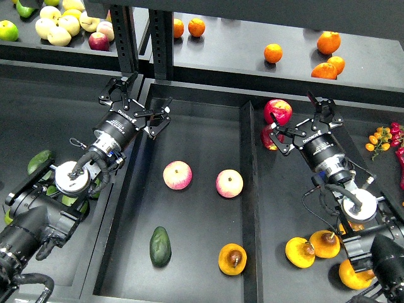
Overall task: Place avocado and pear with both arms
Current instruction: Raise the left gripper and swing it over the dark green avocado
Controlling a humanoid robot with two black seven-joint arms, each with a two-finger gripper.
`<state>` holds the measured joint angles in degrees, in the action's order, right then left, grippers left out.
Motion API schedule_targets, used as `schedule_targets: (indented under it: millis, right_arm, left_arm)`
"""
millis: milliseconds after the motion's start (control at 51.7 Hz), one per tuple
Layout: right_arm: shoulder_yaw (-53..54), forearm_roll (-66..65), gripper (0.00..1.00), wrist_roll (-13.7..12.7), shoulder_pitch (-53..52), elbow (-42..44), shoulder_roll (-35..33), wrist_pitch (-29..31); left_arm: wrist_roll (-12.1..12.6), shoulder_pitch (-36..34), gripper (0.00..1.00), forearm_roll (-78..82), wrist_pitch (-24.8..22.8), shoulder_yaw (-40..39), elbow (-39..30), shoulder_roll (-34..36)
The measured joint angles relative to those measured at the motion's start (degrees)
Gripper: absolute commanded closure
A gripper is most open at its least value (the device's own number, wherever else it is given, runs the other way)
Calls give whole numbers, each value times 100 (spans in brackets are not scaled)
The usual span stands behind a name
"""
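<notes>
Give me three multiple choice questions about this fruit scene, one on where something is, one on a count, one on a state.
1. Where does the avocado lie?
A. middle tray, front left
B. top shelf
C. right tray

2. How many pink-yellow apples are in the middle tray?
A. one
B. two
C. four

3. What are the left gripper and right gripper doing?
A. both open, empty
B. both holding fruit
C. left holds pear

Answers: 1 A, it sits left of the pear. 2 B, two lie side by side. 3 A, the fingers are spread with nothing between.
</notes>
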<state>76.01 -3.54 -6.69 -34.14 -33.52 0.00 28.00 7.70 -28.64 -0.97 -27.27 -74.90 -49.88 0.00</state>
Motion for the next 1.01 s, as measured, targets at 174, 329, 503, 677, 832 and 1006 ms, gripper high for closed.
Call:
schedule_targets:
  millis: [174, 329, 503, 677, 832, 1006]
  right_arm:
    - [26, 19, 0, 0, -7, 3, 0, 0]
    - [29, 20, 0, -5, -13, -11, 0, 0]
    - [23, 20, 0, -14, -29, -27, 0, 0]
    - [23, 20, 0, -12, -38, -28, 0, 0]
    - [28, 28, 0, 29, -37, -43, 0, 0]
    - [23, 38, 0, 35, -38, -164, 0, 0]
  left_arm:
    - [-3, -97, 0, -65, -70, 4, 30, 0]
    - [-3, -134, 0, -149, -73, 100, 172, 0]
    - [15, -135, 0, -155, -73, 186, 270, 0]
    - [144, -135, 0, -177, -73, 44, 308, 0]
    - [550, -147, 0, -192, -73, -198, 293, 0]
    - [784, -151, 0, -193, -73, -320, 233, 0]
